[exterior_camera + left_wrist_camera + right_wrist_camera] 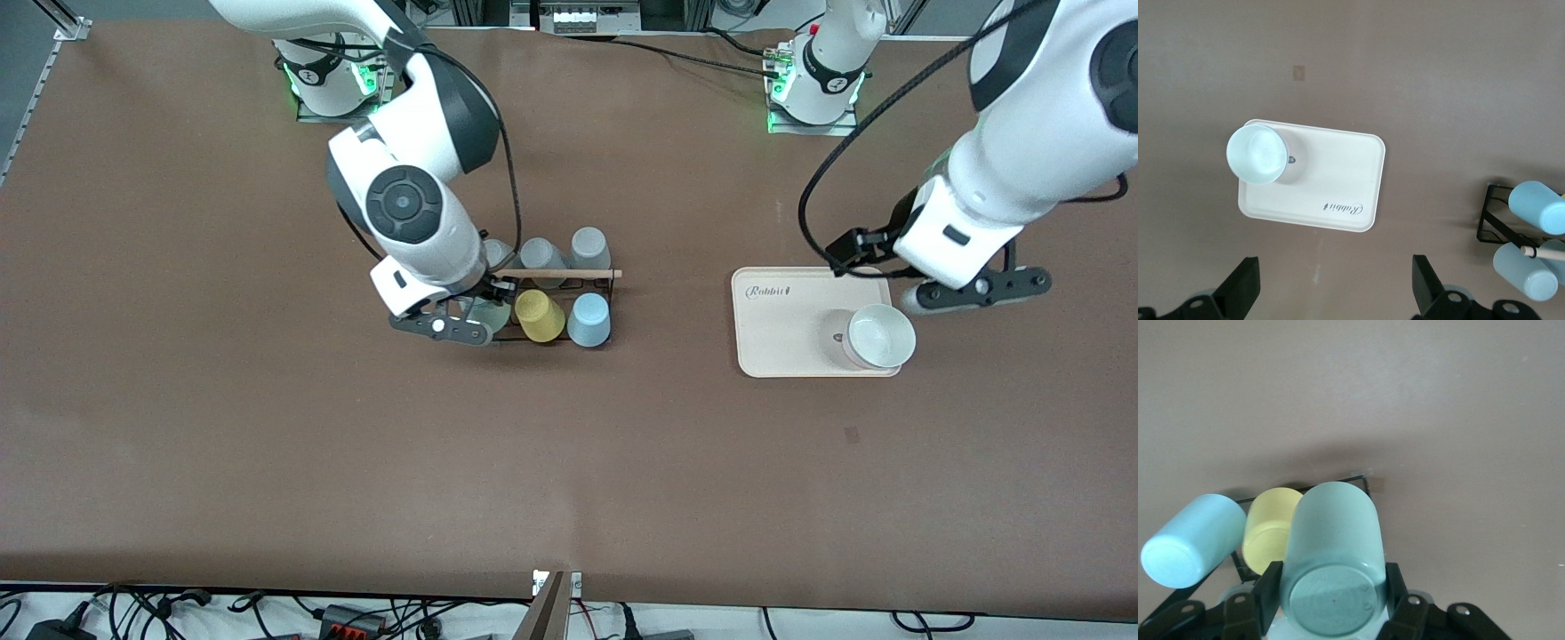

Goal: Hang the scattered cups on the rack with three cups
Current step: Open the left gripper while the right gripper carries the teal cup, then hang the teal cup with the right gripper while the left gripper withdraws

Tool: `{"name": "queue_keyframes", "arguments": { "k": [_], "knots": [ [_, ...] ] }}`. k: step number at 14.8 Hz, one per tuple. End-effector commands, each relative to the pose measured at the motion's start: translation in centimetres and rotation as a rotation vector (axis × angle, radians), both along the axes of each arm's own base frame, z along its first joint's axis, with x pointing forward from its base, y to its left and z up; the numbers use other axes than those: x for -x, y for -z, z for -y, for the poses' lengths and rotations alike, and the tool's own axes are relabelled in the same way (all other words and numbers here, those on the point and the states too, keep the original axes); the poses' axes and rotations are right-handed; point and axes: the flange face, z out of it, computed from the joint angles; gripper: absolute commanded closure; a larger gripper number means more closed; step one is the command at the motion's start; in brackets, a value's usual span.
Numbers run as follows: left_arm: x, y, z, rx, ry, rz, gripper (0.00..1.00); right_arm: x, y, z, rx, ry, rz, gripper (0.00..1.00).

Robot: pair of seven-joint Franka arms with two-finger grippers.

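Bowl, white (881, 336), sits upright on cream tray (782, 338) toward the L arm's end of table. Left gripper (1331, 293) hovers over tray edge, fingers wide, holding nothing. Mid-table, right gripper (1331, 600) clamps mint cup (1331, 553) at rack (556, 307), beside yellow cup (540, 316) & blue cup (589, 319); grey cups (544, 254) on rack's row nearer arm bases.

the rack (556, 302) stands toward the right arm's end; the tray (782, 324), bearing what seems a bowl (880, 336), toward the left arm's.

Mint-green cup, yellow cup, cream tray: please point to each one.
mint-green cup (1331, 600), right wrist view, its base.
yellow cup (540, 316), front view, its side.
cream tray (782, 329), front view, its bare floor.
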Motion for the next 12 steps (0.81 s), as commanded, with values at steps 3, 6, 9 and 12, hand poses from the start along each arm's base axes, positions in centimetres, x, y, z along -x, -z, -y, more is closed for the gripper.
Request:
{"name": "queue_keyframes", "arguments": {
  "k": [3,6,9,12],
  "knots": [
    [1.3,0.3,-2.4,-0.015,0.087,-0.041,0.0,-0.2,2.3,-1.1,0.012,0.015,-0.02,0.55],
    [1.4,0.6,-4.4,-0.009,0.114,-0.046,0.0,0.0,3.6,-1.5,0.026,0.01,-0.033,0.55],
    [3.7,1.6,-4.8,-0.026,0.151,-0.025,0.0,0.4,4.9,-1.7,0.042,0.001,-0.049,0.55],
    [6.2,3.1,-5.8,-0.039,0.171,0.012,0.0,0.0,3.9,-1.3,0.035,0.01,-0.038,0.55]
  ]
}}
